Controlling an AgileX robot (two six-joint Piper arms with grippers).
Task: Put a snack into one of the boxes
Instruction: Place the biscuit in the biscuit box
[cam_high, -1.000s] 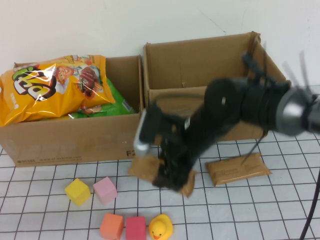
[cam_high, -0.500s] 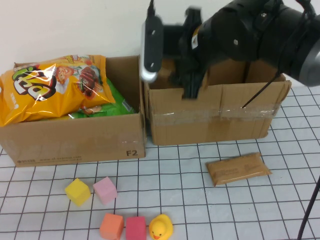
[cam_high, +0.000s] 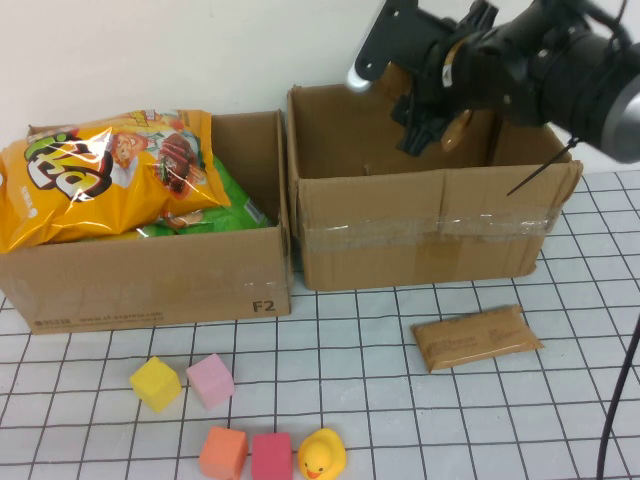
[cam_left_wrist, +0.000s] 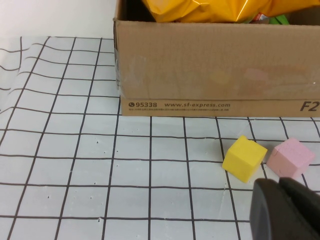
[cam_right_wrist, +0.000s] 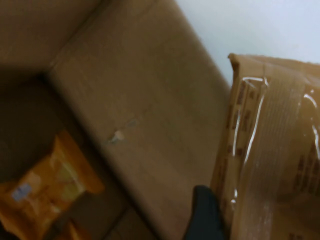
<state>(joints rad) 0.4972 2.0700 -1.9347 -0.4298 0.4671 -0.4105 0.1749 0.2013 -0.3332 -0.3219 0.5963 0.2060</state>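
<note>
A brown snack packet (cam_right_wrist: 272, 150) is held by the right gripper (cam_high: 430, 125) above the open right-hand box (cam_high: 420, 225), near the far edge of the tabletop (cam_high: 400, 400). In the high view only a small tan part of the packet (cam_high: 457, 128) is seen beside the black fingers. In the right wrist view the packet fills one side of the frame, with one dark finger (cam_right_wrist: 204, 215) pressed against it, so the fingers are closed on the packet. In that view the inner cardboard walls of the box are seen below, and an orange packet (cam_right_wrist: 52, 185) lies at the bottom.

Nearest the near edge of the tabletop, an orange cube (cam_high: 223, 452), a red cube (cam_high: 271, 456) and a yellow rubber duck (cam_high: 322, 455) are set in a row. Slightly farther in, a yellow cube (cam_high: 155, 383) and a pink cube (cam_high: 211, 380) are placed side by side. A second brown snack packet (cam_high: 476, 338) lies flat on the grid toward the right edge, just in front of the right-hand box.

Behind the cubes, the left-hand box (cam_high: 150, 275) is filled with a large yellow chip bag (cam_high: 100, 175) over a green bag (cam_high: 225, 200). The left gripper (cam_left_wrist: 285, 210) is seen only in the left wrist view, low over the tabletop close to the yellow and pink cubes; its fingers are closed on nothing.
</note>
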